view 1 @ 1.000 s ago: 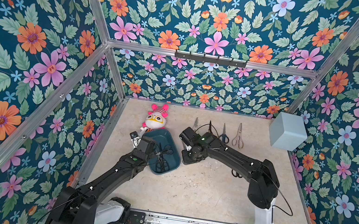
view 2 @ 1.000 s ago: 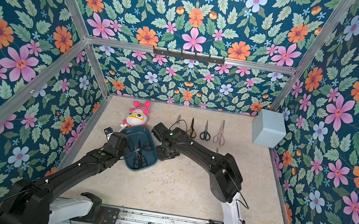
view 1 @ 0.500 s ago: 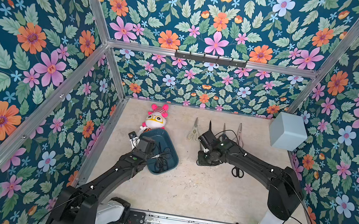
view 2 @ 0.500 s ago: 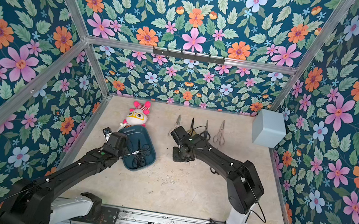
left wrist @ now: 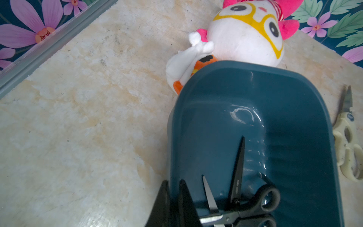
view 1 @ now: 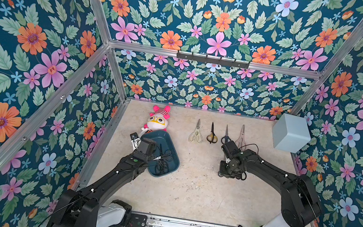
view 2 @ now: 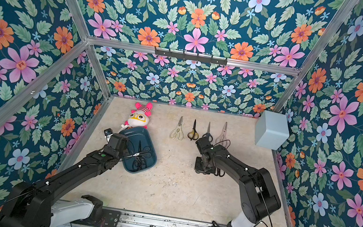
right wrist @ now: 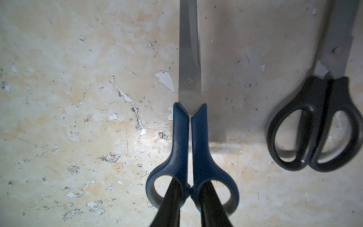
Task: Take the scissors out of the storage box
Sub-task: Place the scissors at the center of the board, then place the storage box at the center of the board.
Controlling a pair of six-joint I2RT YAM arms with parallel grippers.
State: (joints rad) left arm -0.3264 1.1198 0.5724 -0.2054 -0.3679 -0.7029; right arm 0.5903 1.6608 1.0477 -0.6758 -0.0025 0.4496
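Nothing in any view can be read as text. In the left wrist view, the black-bladed scissors [left wrist: 238, 173] lying in the storage box [left wrist: 294, 110] carry a short line of pale print on the blade next to the pivot, too small and blurred to make out. The cream-handled scissors [left wrist: 347, 137] on the bench [left wrist: 78, 118] just beside the storage box bear a small round dark-blue emblem near the pivot, also illegible.

Beige table [view 1: 187, 194] bears storage box [view 1: 158, 137], plush toy [view 1: 157, 122], 4 aligned scissors [view 1: 212, 133].
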